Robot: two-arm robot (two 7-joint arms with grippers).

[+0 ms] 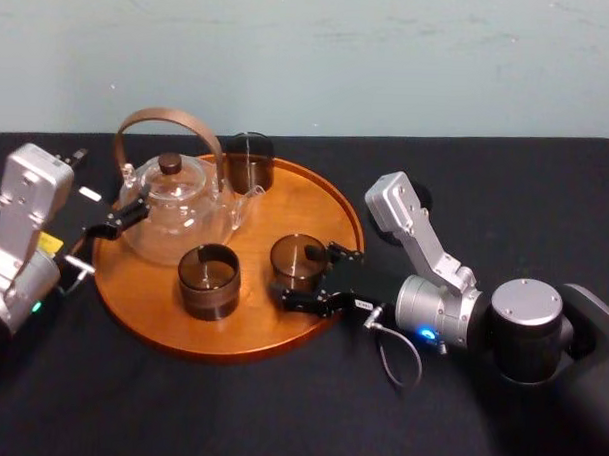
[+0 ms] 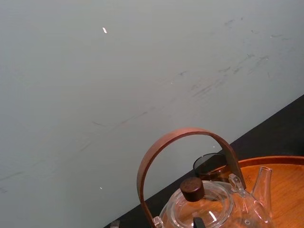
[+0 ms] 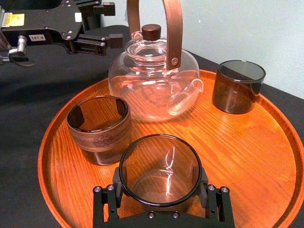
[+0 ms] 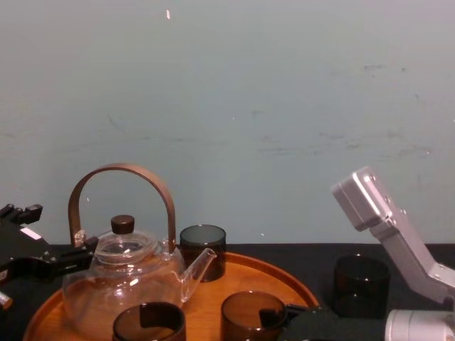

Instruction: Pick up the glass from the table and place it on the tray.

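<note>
Your right gripper (image 1: 309,276) is open around the glass (image 1: 296,256) at three o'clock on the tray (image 1: 251,324); your left gripper (image 1: 115,221) is hovering, spread, at nine.

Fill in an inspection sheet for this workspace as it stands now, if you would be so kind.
Surface: black table, carrying the tray.
Job's things: round wooden tray; glass inside its rim, at the front right, between the right hand's fingers.
Clutter: glass teapot, back glass and front glass on the tray; fourth glass on the table to the tray's right.
Hands: right hand open around the front-right glass; left hand open beside the teapot, holding nothing.
Cables: thin cable loop at the right wrist.
Surroundings: pale wall behind the table; no person seen.
</note>
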